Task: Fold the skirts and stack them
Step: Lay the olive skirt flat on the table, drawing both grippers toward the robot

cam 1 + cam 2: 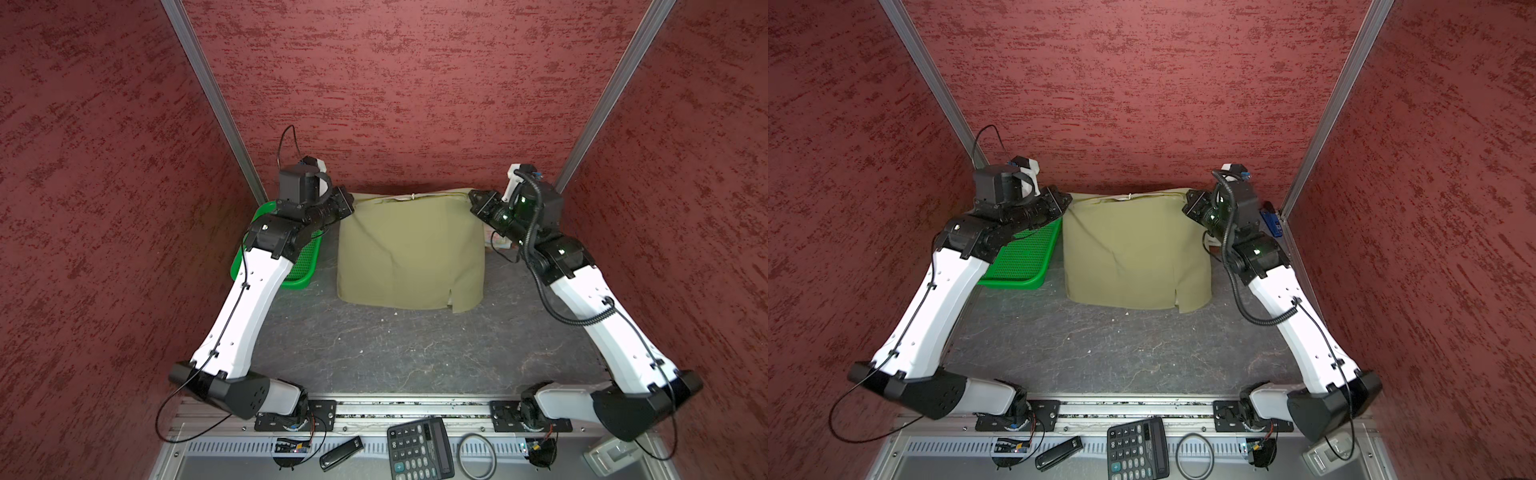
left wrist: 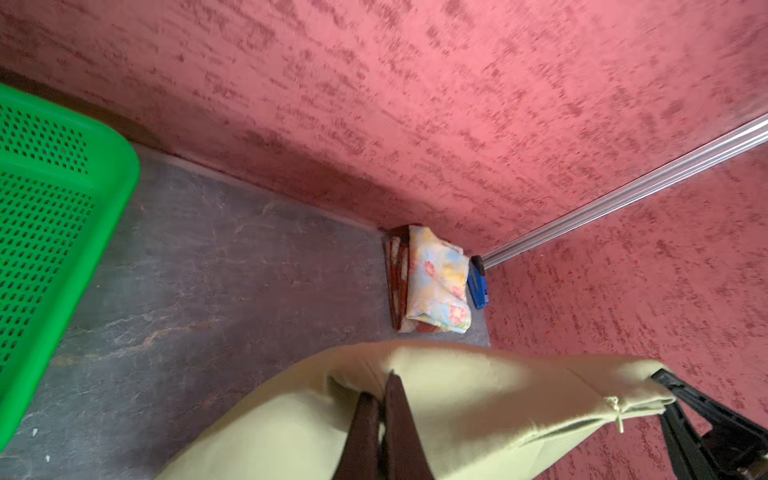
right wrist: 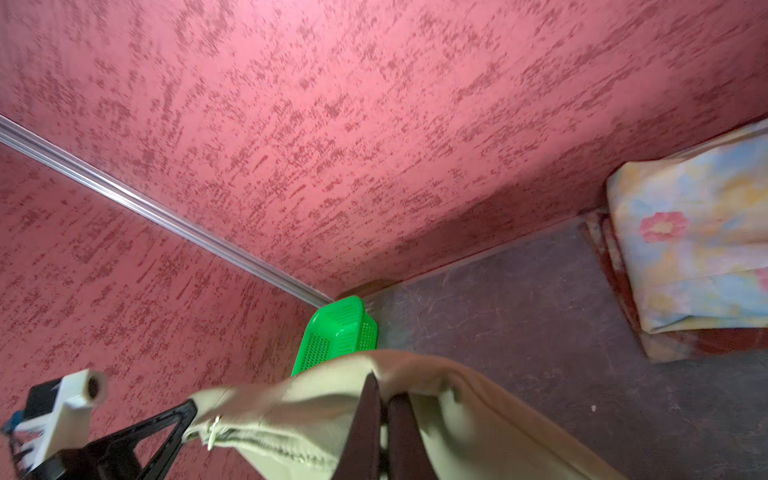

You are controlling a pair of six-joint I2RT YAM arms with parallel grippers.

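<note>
The olive-khaki skirt (image 1: 411, 253) (image 1: 1133, 253) hangs by its top edge between both grippers, and its lower hem hangs over the dark table. My left gripper (image 1: 347, 204) (image 2: 380, 384) is shut on the skirt's upper left corner. My right gripper (image 1: 474, 200) (image 3: 382, 384) is shut on the upper right corner. In the far right corner the floral skirt (image 2: 440, 282) (image 3: 698, 249) lies folded on top of the folded plaid skirt (image 2: 397, 286) (image 3: 615, 266). My right arm mostly hides that stack in both top views.
A green mesh basket (image 1: 297, 284) (image 2: 124, 174) (image 3: 336, 332) stands at the back left under my left arm. A blue object (image 1: 1271, 218) (image 2: 478, 284) lies in the far right corner by the stack. Red walls close three sides. A calculator (image 1: 419, 449) lies in the front tray.
</note>
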